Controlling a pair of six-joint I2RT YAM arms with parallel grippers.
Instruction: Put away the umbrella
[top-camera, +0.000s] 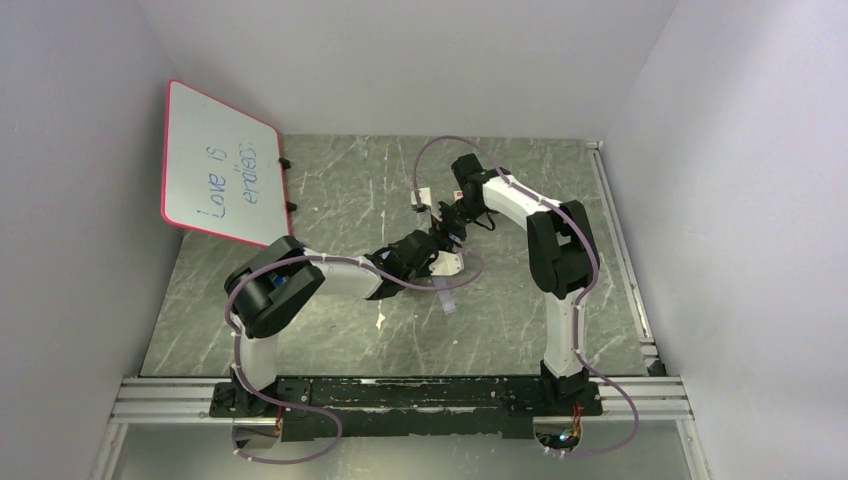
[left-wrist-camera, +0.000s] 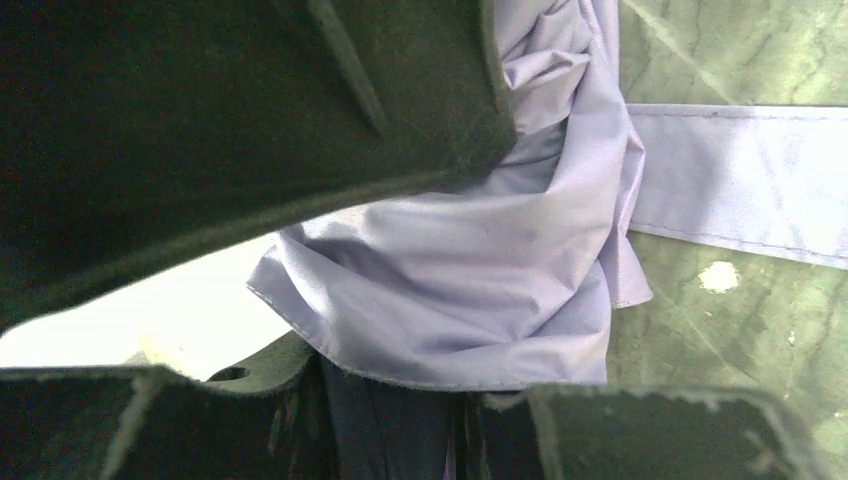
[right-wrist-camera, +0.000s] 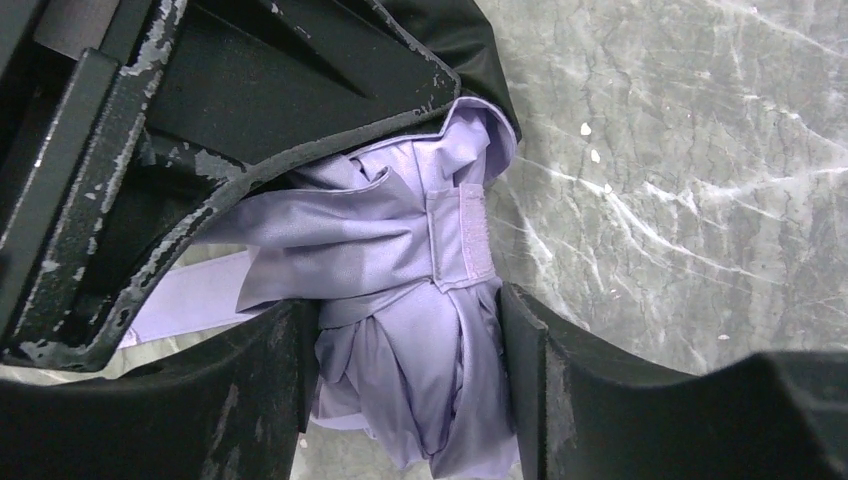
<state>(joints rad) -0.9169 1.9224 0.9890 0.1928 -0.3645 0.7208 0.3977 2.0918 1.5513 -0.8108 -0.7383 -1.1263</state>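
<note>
The umbrella (top-camera: 447, 262) is a bunched, folded bundle of pale lavender fabric between both grippers near the middle of the table. My left gripper (top-camera: 415, 255) reaches in from the left and is shut on its dark handle, with its jaws on either side of it. My right gripper (top-camera: 450, 222) comes from the far right and is closing on the bundle (right-wrist-camera: 405, 370), with its fingers on either side of the folds. The flat closure strap (left-wrist-camera: 740, 210) hangs loose towards me (top-camera: 446, 298). Its fastening tab (right-wrist-camera: 472, 230) shows on the bundle. Most of the shaft and handle is hidden.
A red-framed whiteboard (top-camera: 222, 165) with blue writing leans at the back left. White walls close in the left, back and right sides. A metal rail (top-camera: 625, 260) runs along the table's right edge and another (top-camera: 400, 395) along the front by the arm bases.
</note>
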